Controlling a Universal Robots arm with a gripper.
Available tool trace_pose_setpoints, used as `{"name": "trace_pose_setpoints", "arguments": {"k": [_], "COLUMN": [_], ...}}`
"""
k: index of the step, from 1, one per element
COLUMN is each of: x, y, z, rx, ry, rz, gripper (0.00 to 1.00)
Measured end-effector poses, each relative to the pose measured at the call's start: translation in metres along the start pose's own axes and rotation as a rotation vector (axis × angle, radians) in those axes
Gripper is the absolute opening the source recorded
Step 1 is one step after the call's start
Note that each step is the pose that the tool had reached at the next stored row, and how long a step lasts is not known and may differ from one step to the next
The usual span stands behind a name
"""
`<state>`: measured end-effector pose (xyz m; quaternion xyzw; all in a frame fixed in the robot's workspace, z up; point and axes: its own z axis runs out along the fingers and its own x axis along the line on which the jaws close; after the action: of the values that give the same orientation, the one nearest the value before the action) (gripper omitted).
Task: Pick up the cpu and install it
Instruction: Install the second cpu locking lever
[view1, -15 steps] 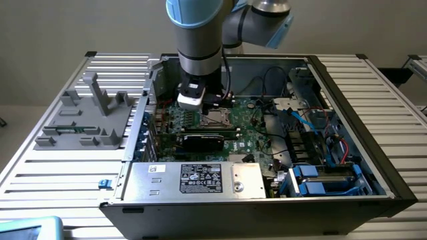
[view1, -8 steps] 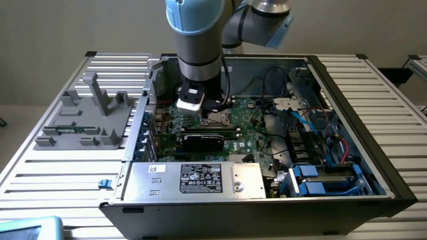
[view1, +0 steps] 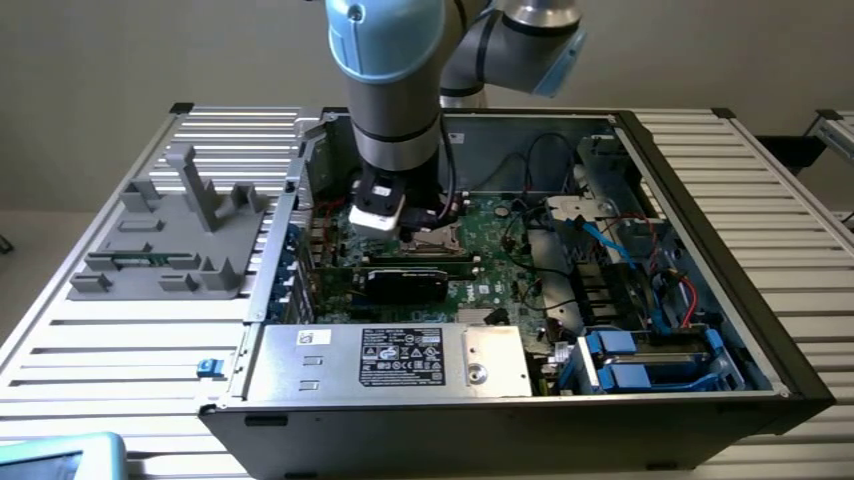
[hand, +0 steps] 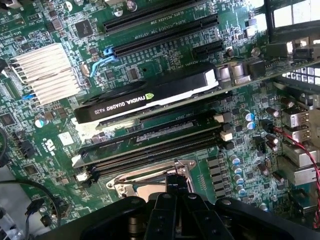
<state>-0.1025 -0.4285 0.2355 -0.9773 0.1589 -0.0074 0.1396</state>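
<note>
My gripper (view1: 424, 222) hangs low inside the open computer case, right over the motherboard's socket (view1: 441, 240). In the wrist view its dark fingers (hand: 176, 181) are pressed together, shut, with their tip over the socket's metal frame (hand: 131, 181). Inside that frame, just under the fingers, a flat silver-grey patch shows, which looks like the cpu (hand: 149, 193). Most of it is hidden behind the gripper body, and the fingers do not hold it: it lies in the socket.
A black graphics card (hand: 145, 97) and long memory slots (hand: 150, 145) lie close beside the socket, a finned heatsink (hand: 45, 72) further off. The power supply box (view1: 387, 355) and cables crowd the case. A grey fixture block (view1: 174, 245) stands outside at the exterior view's left.
</note>
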Motion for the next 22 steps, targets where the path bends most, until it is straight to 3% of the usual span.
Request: {"name": "trace_pose_setpoints", "arguments": {"k": [5,22], "x": [-0.0033,-0.0067], "y": [0.0017,0.0006], "z": [0.0017,0.005], "rx": [-0.0019,0.0013], "ry": [-0.005,-0.0088], "rz": [0.002,0.003], "gripper": [0.11,0.11]}}
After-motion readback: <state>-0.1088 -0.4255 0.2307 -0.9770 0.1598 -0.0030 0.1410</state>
